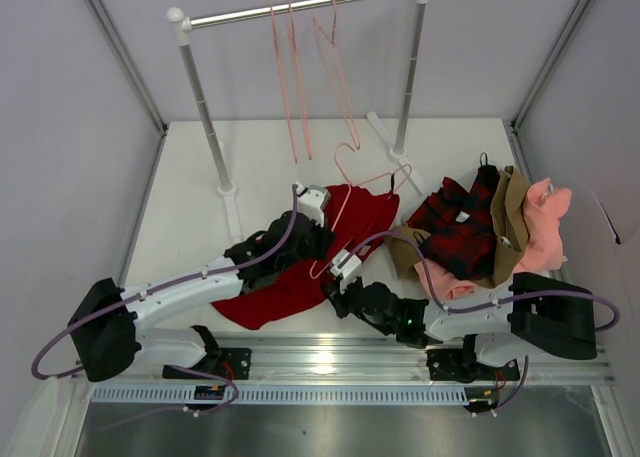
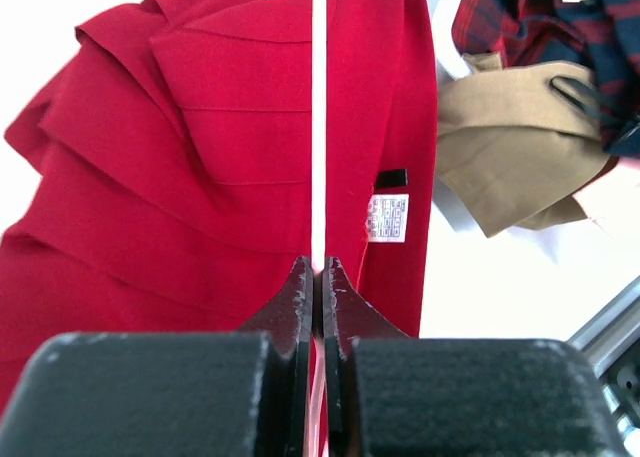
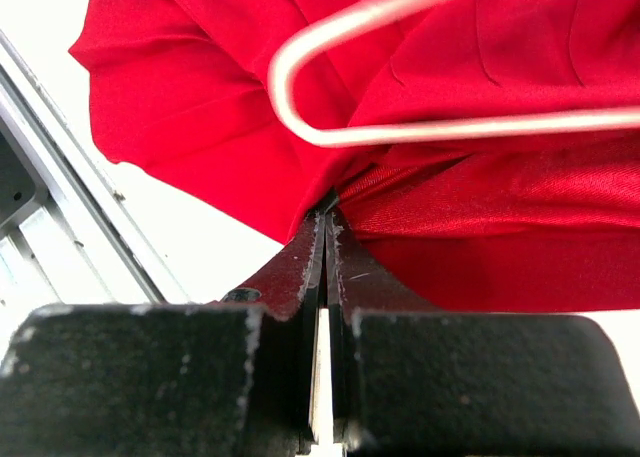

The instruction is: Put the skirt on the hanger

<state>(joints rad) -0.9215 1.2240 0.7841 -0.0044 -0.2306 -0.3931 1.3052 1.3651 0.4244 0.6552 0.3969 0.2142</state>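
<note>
The left arm and right arm each had white link casings between bulky black joint housings, a looping purple cable, a white wrist block, and flat black fingers with scuffed, pale-flecked edges.

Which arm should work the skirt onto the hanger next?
Right, probably. The right hand is shut on the skirt edge, just below the hanger corner held over the cloth. The left hand is shut on the hanger wire, so it looks better used to steady that.
</note>
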